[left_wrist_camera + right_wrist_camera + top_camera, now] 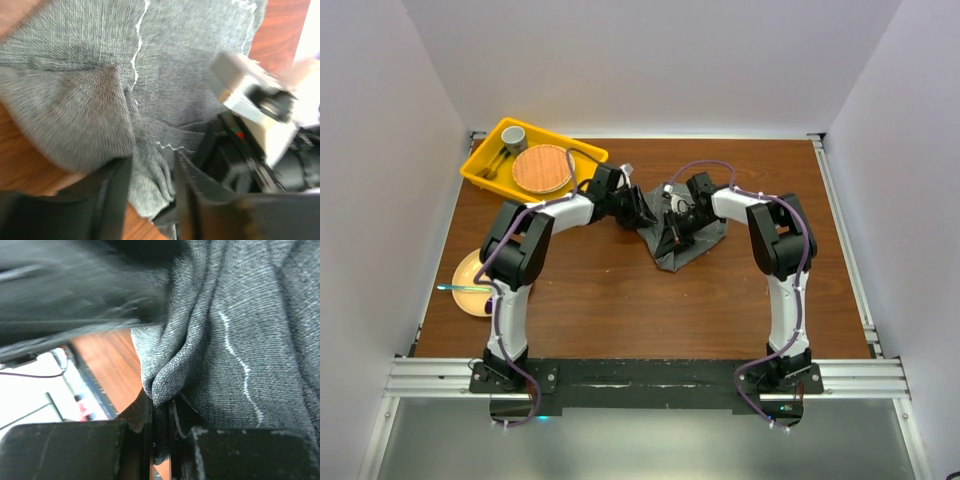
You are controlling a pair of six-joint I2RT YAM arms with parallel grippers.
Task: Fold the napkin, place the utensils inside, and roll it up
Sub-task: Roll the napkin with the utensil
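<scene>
Yellow tray (pixel 570 145), wooden disc (pixel 542 168), grey cup (pixel 513 136)

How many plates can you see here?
2: a wooden plate in the yellow tray at the far left, and a pale yellow plate nearer, also left. None seems hidden.

- The left arm (pixel 520 250) rises from its base at the near edge, bends at the elbow and stretches its forearm away and to the right.
- The right arm (pixel 775 245) mirrors it, with the elbow out to the right and the forearm reaching left.
- The left tool (pixel 152 195) has its two dark fingers well apart, with a clear gap between them.
- The right tool (pixel 160 425) has its fingers drawn almost together, pinching a fold of the napkin (pixel 225 340).
- In the top view, the two tools sit near each other, tips facing.
</scene>
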